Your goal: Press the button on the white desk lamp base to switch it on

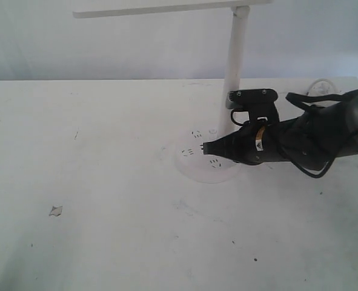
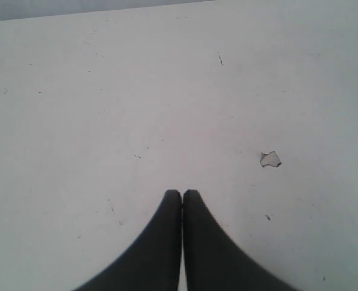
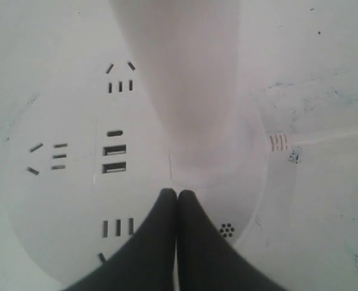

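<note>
The white desk lamp base (image 1: 197,165) (image 3: 63,200) is a round puck with socket holes and two dark USB slots (image 3: 114,158). Its slim white pole (image 1: 234,60) (image 3: 191,91) rises at the back to a flat lamp head (image 1: 160,8). My right gripper (image 1: 205,148) (image 3: 177,193) is shut and empty, its tips over the base just in front of the pole's foot. No button can be made out. My left gripper (image 2: 182,193) is shut over bare table and does not appear in the exterior view.
The white table (image 1: 106,230) bears a small chip (image 1: 56,211) (image 2: 270,159) at the left. A white cable (image 1: 321,86) (image 3: 324,136) runs off behind the base on the right. The right arm (image 1: 312,136) lies across the table's right side.
</note>
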Controlling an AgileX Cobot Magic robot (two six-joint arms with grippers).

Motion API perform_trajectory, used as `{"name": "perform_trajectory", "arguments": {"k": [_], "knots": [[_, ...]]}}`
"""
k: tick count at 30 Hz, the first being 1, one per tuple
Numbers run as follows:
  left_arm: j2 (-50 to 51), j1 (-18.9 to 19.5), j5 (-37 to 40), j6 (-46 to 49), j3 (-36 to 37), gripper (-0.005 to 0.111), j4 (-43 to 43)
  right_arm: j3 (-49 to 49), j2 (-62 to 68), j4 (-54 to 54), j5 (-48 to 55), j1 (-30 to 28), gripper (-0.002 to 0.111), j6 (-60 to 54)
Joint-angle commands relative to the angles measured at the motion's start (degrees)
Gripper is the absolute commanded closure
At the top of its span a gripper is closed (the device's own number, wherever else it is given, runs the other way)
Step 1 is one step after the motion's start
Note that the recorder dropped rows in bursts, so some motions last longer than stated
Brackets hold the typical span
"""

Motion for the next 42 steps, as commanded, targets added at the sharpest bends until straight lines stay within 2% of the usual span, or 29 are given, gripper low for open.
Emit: {"name": "perform_trajectory", "arguments": {"k": [1, 15, 23, 28, 34, 42], "knots": [[-0.2, -0.3, -0.1, -0.1, 0.2, 0.107, 0.0, 0.2, 1.5, 0.1, 0.2, -0.6, 0.108, -0.7], [-0.2, -0.3, -0.1, -0.1, 0.2, 0.107, 0.0, 0.2, 3.7, -0.1, -0.1, -0.6, 0.108, -0.7], [-0.2, -0.3, -0.1, -0.1, 0.2, 0.107, 0.0, 0.3, -4.1, -0.1, -2.5, -0.6, 0.108, -0.9], [-0.2, -0.3, -0.1, -0.1, 0.2, 0.107, 0.0, 1.3, -11.7, -0.3, 0.6, -0.5, 0.108, -1.5], [-0.2, -0.3, -0.1, -0.1, 0.2, 0.107, 0.0, 12.2, -23.0, -0.3, -3.4, -0.5, 0.108, -2.3], [-0.2, -0.3, -0.1, -0.1, 0.2, 0.107, 0.0, 32.8, -40.5, 0.5, -15.6, -0.5, 0.108, -3.3]]}}
